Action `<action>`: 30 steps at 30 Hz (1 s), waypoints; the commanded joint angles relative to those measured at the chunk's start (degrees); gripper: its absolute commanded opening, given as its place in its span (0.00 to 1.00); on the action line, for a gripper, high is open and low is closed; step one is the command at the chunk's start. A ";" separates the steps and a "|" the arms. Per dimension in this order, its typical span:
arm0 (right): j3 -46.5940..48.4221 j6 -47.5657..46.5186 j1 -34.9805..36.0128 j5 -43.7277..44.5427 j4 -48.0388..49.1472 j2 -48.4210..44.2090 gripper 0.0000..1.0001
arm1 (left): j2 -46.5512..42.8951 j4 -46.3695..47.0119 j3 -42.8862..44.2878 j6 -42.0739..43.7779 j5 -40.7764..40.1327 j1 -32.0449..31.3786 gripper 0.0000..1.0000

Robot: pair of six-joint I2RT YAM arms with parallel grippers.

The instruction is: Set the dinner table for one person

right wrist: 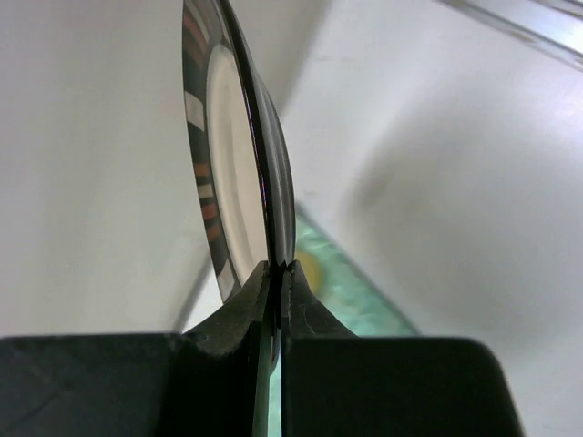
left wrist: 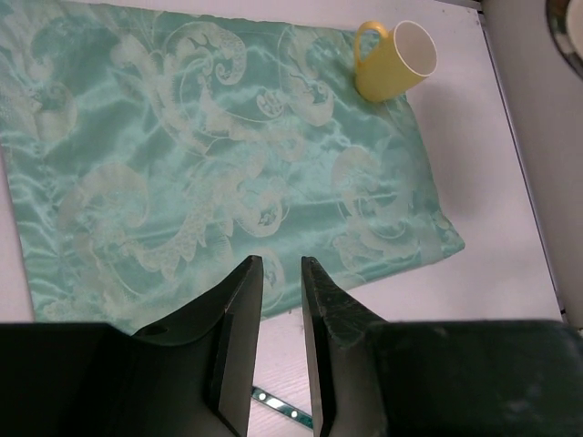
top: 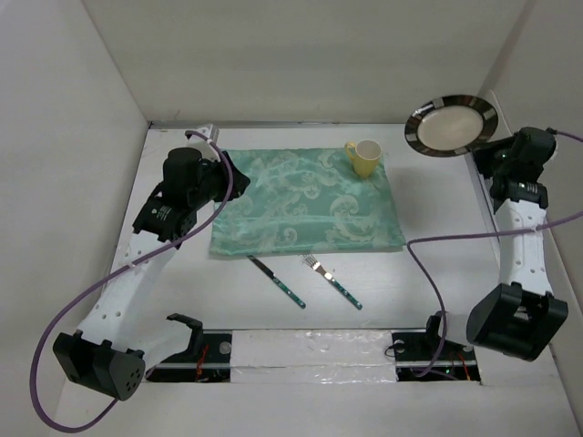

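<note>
Plate, rim pinched by right gripper, tilts over far-right corner of white-panelled dinner table; left gripper narrow, empty.

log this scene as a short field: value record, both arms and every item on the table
left arm: jaws slightly apart, empty, by the cloth's left edge
right arm: jaws shut on the plate's rim
plate: dark striped rim, held in the air, far right
cloth: mint green, patterned, flat on the table
mug: yellow, on the cloth's far right corner
knife: bare table, near side of cloth
fork: right of knife, not touching
</note>
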 commanded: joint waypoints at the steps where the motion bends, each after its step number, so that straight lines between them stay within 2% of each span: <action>1: 6.48 -1.09 5.26 -13.97 12.41 -5.54 0.00 | -0.85 0.88 2.79 0.90 1.50 0.20 0.21; 3: 6.23 -2.14 9.57 -18.90 12.84 -6.42 0.00 | -0.94 -0.35 3.67 1.52 0.80 0.20 0.21; 7: 2.37 -1.71 21.52 -22.34 16.07 -6.86 0.00 | -2.34 -1.58 4.37 2.13 -0.96 0.20 0.23; 8: 0.96 -1.10 25.72 -22.35 18.36 -6.86 0.00 | -2.69 -2.02 4.38 2.31 -1.31 0.20 0.24; 12: -4.05 0.93 35.05 -20.68 25.22 -3.36 0.00 | -3.93 -2.99 4.29 2.75 -2.55 0.20 0.25; 14: -5.02 1.19 37.88 -19.01 27.42 -0.03 0.00 | -5.07 -2.82 2.37 2.84 -3.25 0.20 0.25; 15: -5.55 2.85 39.63 -19.01 31.43 1.04 0.00 | -5.24 -2.64 1.66 2.66 -3.43 0.20 0.25; 18: -7.49 5.49 40.88 -18.39 38.31 5.42 0.00 | -7.00 -2.20 -1.24 1.78 -2.90 0.20 0.25; 30: -11.97 11.73 42.73 -13.29 47.46 17.91 0.00 | -10.96 -3.70 -5.03 1.25 -3.43 0.72 0.25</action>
